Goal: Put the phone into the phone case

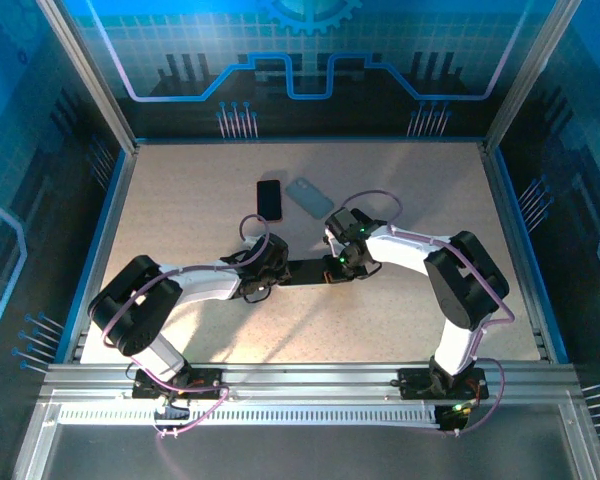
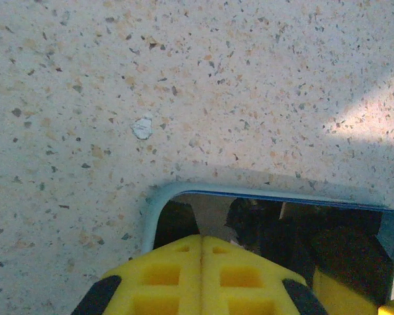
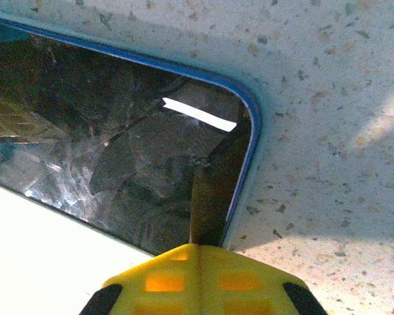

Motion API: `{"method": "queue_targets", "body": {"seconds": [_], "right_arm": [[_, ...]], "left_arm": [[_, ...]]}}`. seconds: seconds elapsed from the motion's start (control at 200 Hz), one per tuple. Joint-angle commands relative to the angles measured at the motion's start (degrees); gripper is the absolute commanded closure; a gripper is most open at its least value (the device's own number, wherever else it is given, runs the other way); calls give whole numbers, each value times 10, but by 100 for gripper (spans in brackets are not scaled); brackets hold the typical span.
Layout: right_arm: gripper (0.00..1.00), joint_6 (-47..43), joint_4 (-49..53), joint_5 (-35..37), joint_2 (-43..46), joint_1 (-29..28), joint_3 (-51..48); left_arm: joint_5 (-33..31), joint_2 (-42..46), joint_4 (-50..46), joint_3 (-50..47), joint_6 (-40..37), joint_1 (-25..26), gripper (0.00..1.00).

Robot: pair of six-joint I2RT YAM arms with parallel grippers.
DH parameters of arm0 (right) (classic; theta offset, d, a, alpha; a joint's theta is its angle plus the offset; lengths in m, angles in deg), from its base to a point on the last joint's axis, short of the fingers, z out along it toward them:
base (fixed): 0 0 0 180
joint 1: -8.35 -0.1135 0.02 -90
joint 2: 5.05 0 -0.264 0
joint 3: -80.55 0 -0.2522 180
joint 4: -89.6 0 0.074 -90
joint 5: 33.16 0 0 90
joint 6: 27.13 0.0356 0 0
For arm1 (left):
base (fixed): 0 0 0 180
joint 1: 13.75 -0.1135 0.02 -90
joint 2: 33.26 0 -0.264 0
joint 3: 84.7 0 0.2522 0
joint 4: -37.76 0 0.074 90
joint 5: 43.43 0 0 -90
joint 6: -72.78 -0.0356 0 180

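Observation:
A dark phone [image 1: 305, 272] lies flat mid-table between my two grippers. In the left wrist view its glossy screen [image 2: 302, 230] sits inside a pale blue-grey case rim [image 2: 152, 207] that wraps the corner. In the right wrist view the screen [image 3: 118, 151] has a blue edge round its corner. My left gripper [image 1: 280, 270] is shut, its yellow fingertips [image 2: 177, 262] together over the phone's left end. My right gripper [image 1: 332, 266] is shut too, its tips [image 3: 217, 275] over the right end. Whether the tips touch the glass I cannot tell.
Farther back lie a second black phone [image 1: 269, 198] and a grey-blue case [image 1: 309, 197] side by side. A small white chip [image 2: 142, 127] marks the speckled tabletop [image 1: 180, 200]. Metal frame rails and blue walls bound the table on all sides.

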Motion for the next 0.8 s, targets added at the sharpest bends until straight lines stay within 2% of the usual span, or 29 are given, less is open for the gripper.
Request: {"method": "queue_targets", "body": {"seconds": [0.0, 0.26, 0.435, 0.58, 0.795], "right_arm": [[100, 7, -48, 16, -138, -49, -80], [100, 27, -20, -34, -12, -24, -72], [100, -3, 49, -23, 57, 1, 0], [100, -29, 67, -17, 53, 24, 55], [100, -57, 71, 7, -6, 44, 113]], "left_arm": [[-2, -46, -94, -40, 5, 4, 100], [-11, -52, -109, -16, -11, 7, 100], [-15, -60, -111, -1, -18, 9, 100], [-16, -61, -108, 2, -17, 10, 100], [-15, -58, -108, 8, -15, 11, 100]]}}
